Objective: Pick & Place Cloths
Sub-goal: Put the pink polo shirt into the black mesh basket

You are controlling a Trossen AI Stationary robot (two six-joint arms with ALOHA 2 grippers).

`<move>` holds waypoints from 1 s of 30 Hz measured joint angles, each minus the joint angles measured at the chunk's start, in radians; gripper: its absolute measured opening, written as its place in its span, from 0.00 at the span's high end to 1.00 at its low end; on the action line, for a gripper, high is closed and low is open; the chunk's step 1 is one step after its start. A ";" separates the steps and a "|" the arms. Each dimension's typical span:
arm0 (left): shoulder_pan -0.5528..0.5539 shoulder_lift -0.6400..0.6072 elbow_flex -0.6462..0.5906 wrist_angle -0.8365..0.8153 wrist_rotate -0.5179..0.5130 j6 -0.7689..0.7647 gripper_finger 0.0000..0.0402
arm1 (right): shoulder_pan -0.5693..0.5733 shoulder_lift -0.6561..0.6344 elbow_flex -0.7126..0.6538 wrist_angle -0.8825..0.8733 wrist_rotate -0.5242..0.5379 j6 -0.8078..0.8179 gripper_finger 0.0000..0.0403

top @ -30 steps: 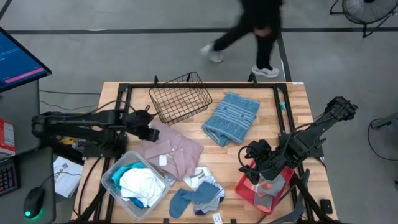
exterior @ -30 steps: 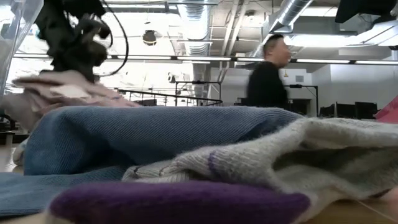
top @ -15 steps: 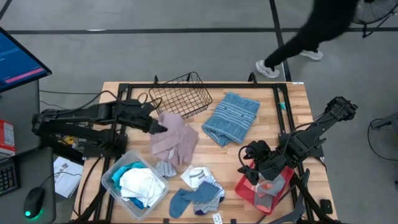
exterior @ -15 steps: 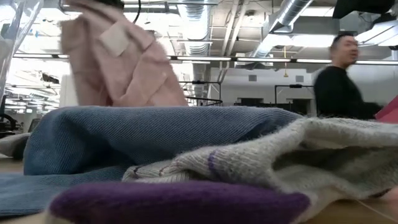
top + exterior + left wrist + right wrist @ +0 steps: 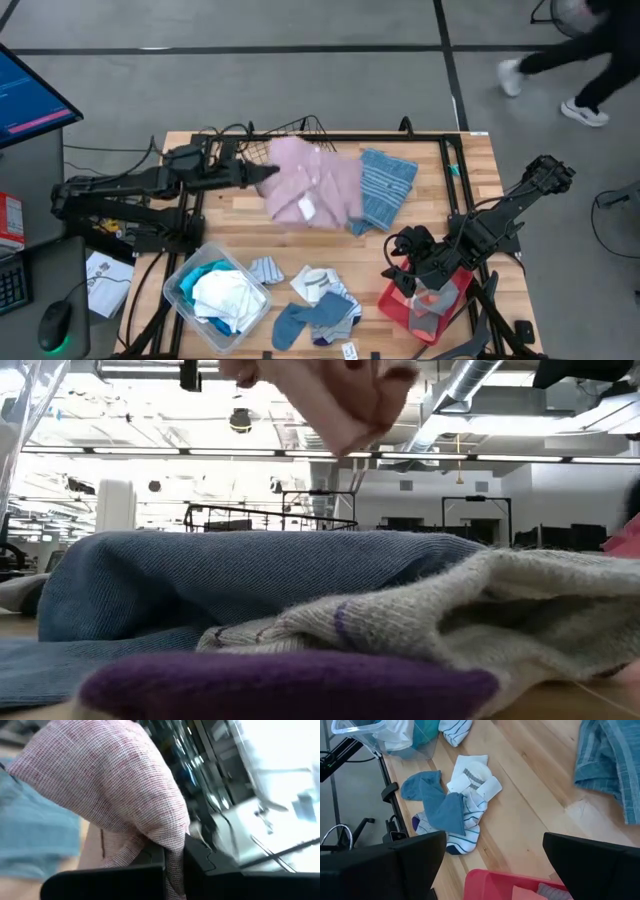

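A dusty pink shirt [image 5: 315, 190] hangs in the air over the table's far middle, with my left gripper [image 5: 262, 172] shut on it. The low view shows the shirt's lower end [image 5: 330, 395] high above the table. The shirt covers most of the black wire basket [image 5: 300, 125] and the left edge of the grey-blue striped towel [image 5: 388, 190], which lies flat. Socks [image 5: 320, 305] lie in a heap at the near edge. My right gripper [image 5: 408, 262] stands open above the red tray [image 5: 400, 300], touching nothing. My left gripper pinches a bunched fold of the pink shirt [image 5: 172, 862] between its two fingers [image 5: 150, 867]. The fingers point level, from the table's left. The shirt is lifted clear of the table and billows out beyond the fingertips toward the right.
A clear plastic bin [image 5: 215, 295] with white and turquoise cloths stands near left. The red tray holds a grey and coral cloth [image 5: 432, 305]. Bare wood [image 5: 540, 800] lies between the socks [image 5: 455, 805] and the towel [image 5: 610, 760]. A person [image 5: 580, 60] walks beyond the far edge.
My left gripper has risen and moved toward the far edge, tipping from pointing down to level. The pink shirt, flat on the table a second ago, has been lifted clear and swung out over the basket and towel. The person has walked to the right.
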 joint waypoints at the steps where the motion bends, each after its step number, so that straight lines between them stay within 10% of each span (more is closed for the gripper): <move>1: 0.016 0.001 0.000 -0.001 -0.025 0.010 0.99 | 0.000 0.000 0.000 0.000 0.004 -0.001 0.19; 16: 0.310 0.143 -0.001 0.025 -0.176 0.093 0.99 | -0.002 0.000 0.000 0.000 0.016 -0.008 0.19; 30: 0.319 0.377 -0.001 0.024 -0.166 -0.008 0.98 | -0.001 0.000 0.000 0.000 0.020 -0.005 0.19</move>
